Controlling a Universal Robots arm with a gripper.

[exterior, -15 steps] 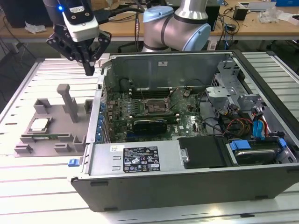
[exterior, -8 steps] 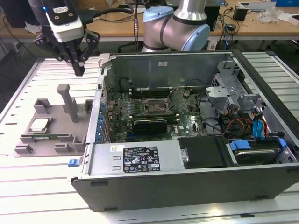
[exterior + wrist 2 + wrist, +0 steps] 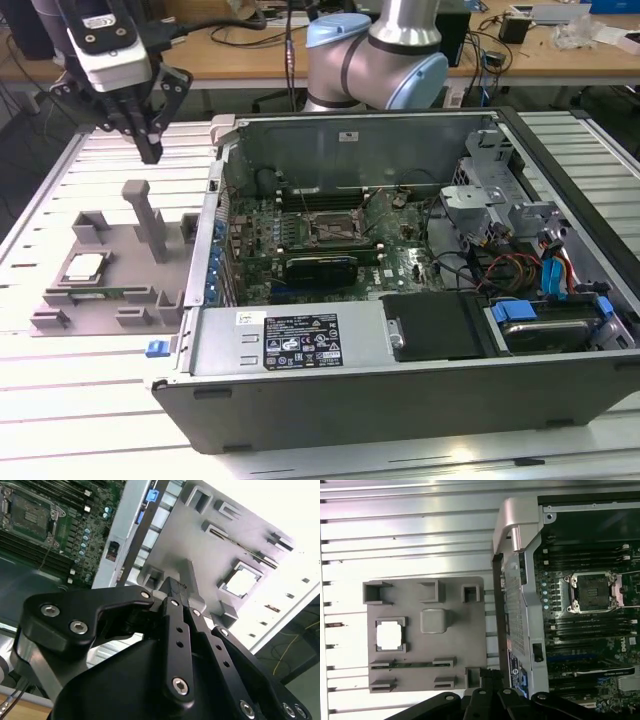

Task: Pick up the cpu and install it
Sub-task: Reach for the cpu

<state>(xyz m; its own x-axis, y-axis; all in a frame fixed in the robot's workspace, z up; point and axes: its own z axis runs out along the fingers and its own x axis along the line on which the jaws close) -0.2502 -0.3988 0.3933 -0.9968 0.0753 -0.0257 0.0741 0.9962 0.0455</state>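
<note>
We should centre our empty, pressed-together pincer (image 3: pixel 151 150) squarely over the cpu (image 3: pixel 84 266), at seven o'clock in the exterior view.

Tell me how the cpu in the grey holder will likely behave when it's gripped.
The cpu looks thin, flat and rigid, so it probably won't flex or roll. Its shiny top suggests it may be slippery. It sits in a pocket of the grey holder, so a sideways push would likely be blocked.
</note>
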